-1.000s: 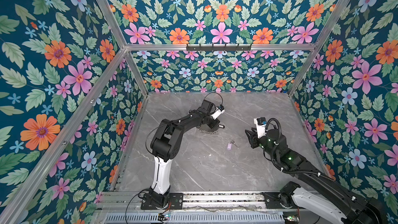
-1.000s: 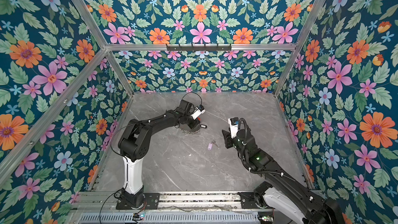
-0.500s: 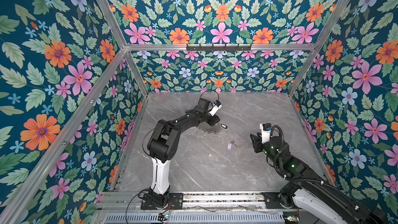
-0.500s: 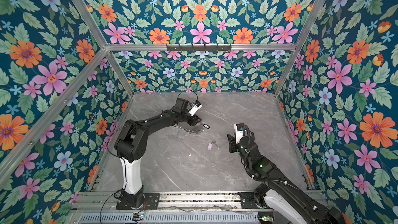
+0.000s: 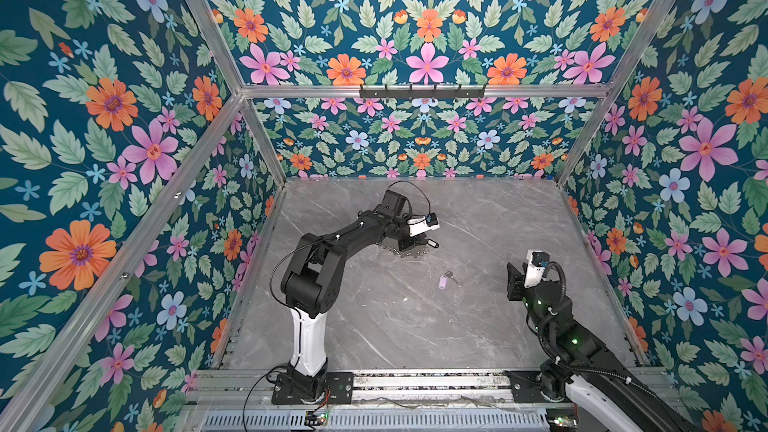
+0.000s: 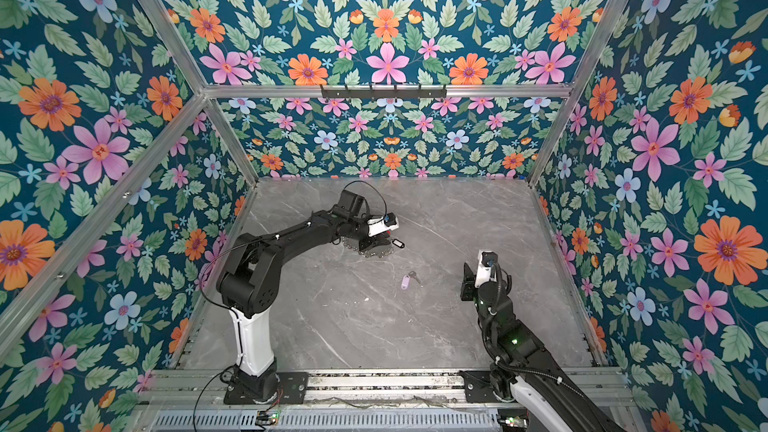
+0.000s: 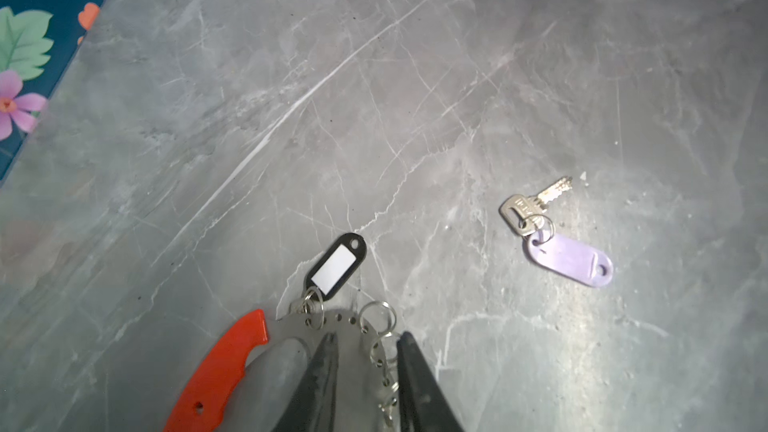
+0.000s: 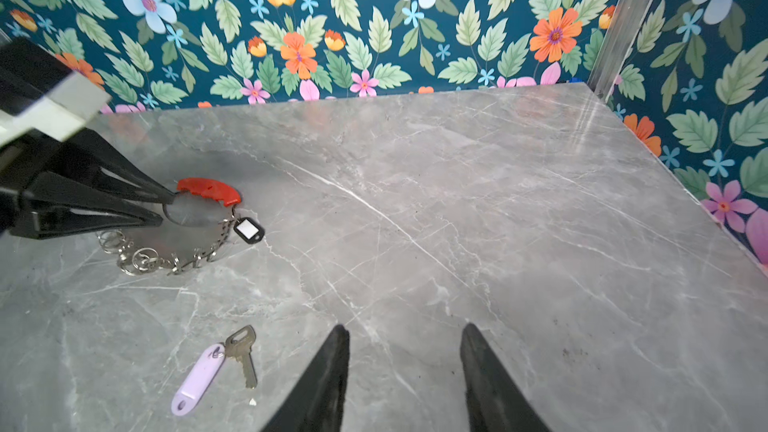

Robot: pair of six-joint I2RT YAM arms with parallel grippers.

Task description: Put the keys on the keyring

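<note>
Right pincer [image 8: 404, 326] open, empty: centre over lilac-tag key [image 8: 201, 374], descend square. Left pincer [image 7: 368, 334] part-open above keyring [image 7: 224, 367], not gripping it.

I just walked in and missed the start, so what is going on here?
The left arm has its jaws above the keyring on the marbled table; they do not grip it. The black-tagged key looks already attached. The lilac-tagged key lies loose, and the right arm hovers near it, jaws open and empty.
</note>
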